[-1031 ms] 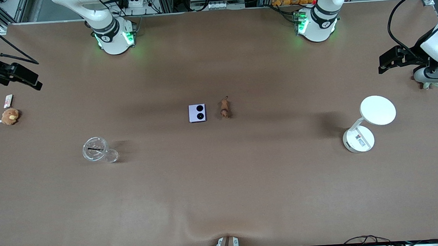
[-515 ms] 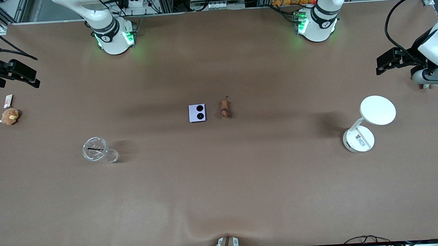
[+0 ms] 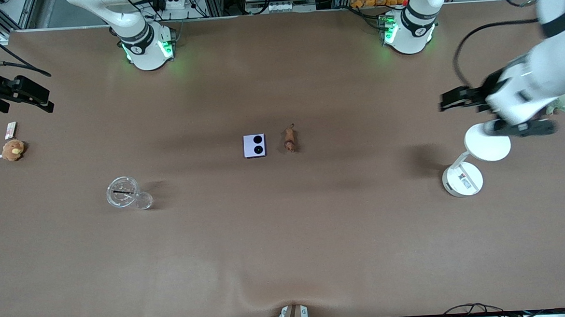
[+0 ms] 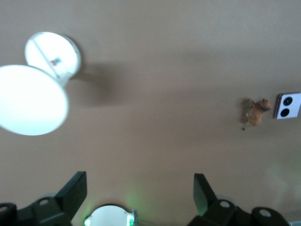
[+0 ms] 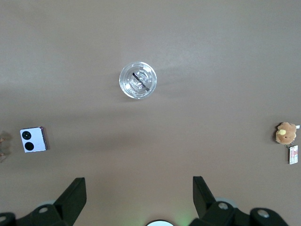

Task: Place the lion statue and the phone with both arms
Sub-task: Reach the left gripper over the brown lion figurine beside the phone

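The lavender phone (image 3: 254, 145) lies flat at the table's middle, two black circles up. The reddish-brown lion statue (image 3: 289, 139) lies right beside it, toward the left arm's end. Both also show in the left wrist view, the lion (image 4: 257, 110) next to the phone (image 4: 289, 105). The right wrist view shows the phone (image 5: 33, 140). My left gripper (image 4: 140, 186) is open and empty, high over the lamp's head (image 3: 522, 128). My right gripper (image 5: 138, 188) is open and empty, high over the right arm's end of the table, mostly off the front view's edge.
A white desk lamp (image 3: 462, 180) stands toward the left arm's end. A clear lidded cup (image 3: 122, 192) stands nearer the camera toward the right arm's end. A brown-and-yellow plush (image 3: 12, 150) with a small card (image 3: 10, 129) lies at that end. A green plush (image 3: 558, 105) peeks out beside the left arm.
The left arm has swung in from the table's end toward the middle and now hangs over the lamp's head. The right arm has barely moved. Phone and lion are unmoved.
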